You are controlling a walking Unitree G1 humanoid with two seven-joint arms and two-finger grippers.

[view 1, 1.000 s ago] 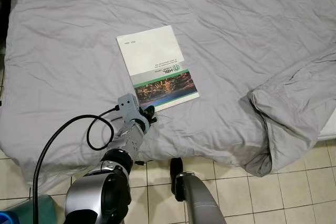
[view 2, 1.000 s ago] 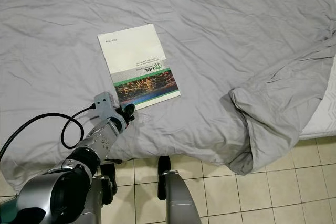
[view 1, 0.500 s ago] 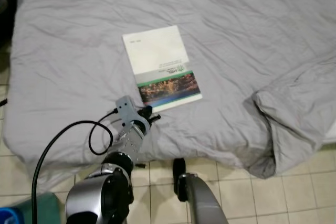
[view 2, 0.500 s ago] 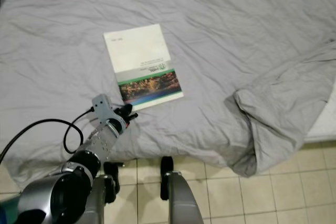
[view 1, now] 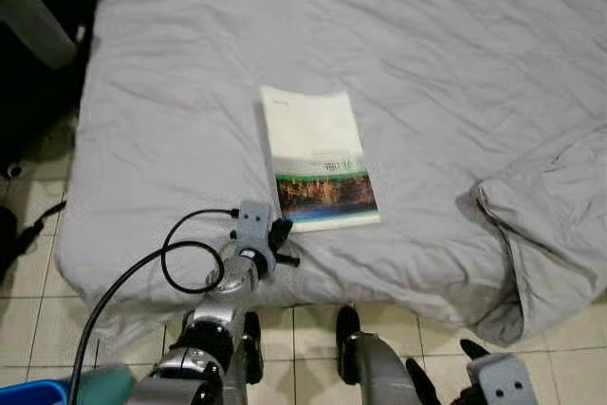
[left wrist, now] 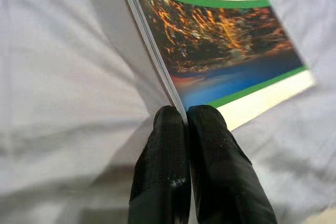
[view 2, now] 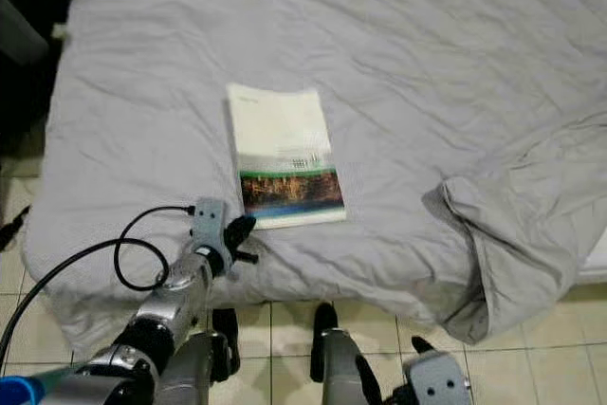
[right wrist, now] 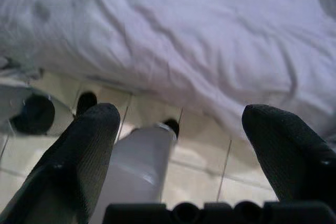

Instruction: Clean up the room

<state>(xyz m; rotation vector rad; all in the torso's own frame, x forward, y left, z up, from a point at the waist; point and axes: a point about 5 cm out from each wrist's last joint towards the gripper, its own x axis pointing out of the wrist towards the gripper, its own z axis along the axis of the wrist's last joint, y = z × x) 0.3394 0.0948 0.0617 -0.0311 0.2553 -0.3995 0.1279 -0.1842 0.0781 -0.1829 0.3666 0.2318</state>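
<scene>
1. A booklet with a white cover and a green-edged photo band lies with one corner lifted off the grey bedsheet, near the bed's near edge.
2. The left gripper sits at the booklet's near left corner, fingers closed with the corner pinched between them.
3. The right gripper hangs low over the tiled floor, fingers wide apart and empty.
4. A rumpled fold of sheet lies at the near right.

One booklet, one bed.
</scene>
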